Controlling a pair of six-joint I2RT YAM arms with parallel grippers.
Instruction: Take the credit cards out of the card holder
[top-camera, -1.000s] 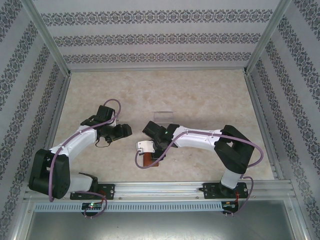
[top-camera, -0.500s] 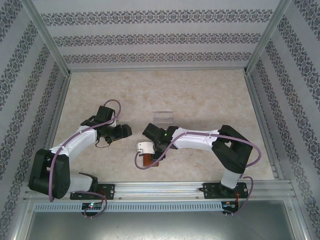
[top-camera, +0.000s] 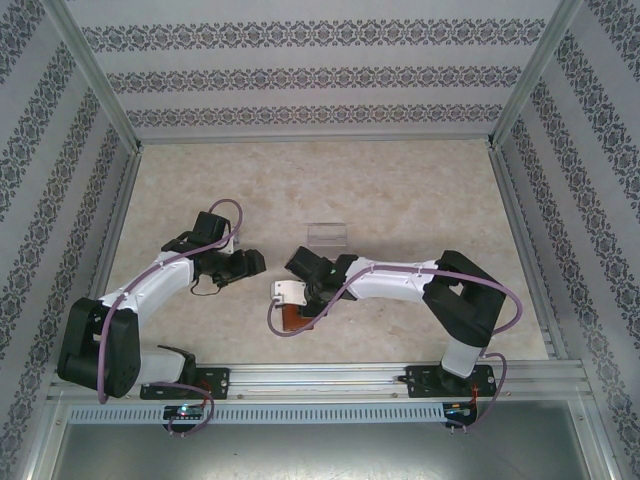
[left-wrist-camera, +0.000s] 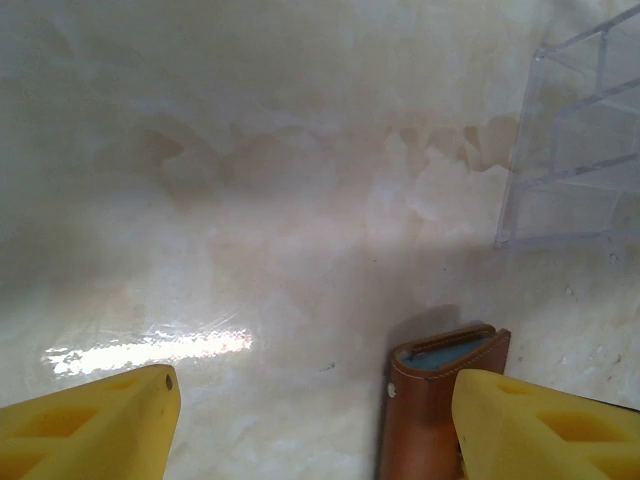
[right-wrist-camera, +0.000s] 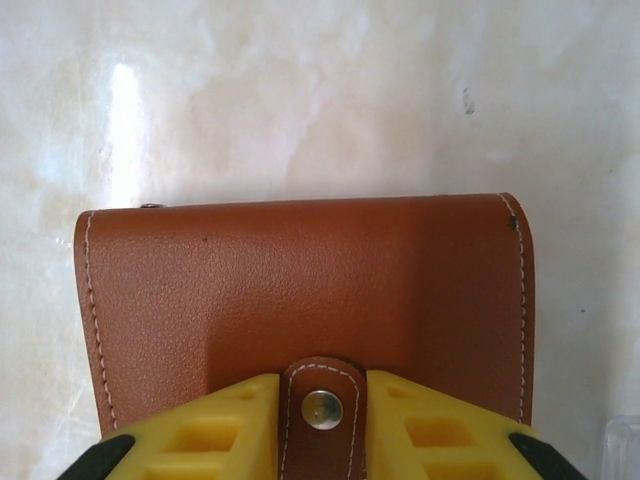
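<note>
The right end effector (right-wrist-camera: 320, 382) is clenching on the strap tab (right-wrist-camera: 322, 405) of the reddish-brown leather bifold card holder (right-wrist-camera: 300, 290).
The card holder is lying folded on the marbled beige desk (top-camera: 400, 190), at 6 o'clock of the clear plastic tray (top-camera: 326, 235) in the top view, with yellow fingers (right-wrist-camera: 230, 420) pressing against both edges of the tab. The left end effector (left-wrist-camera: 312, 392) is hovering released at the holder's 10 o'clock, jaws wide apart.
</note>
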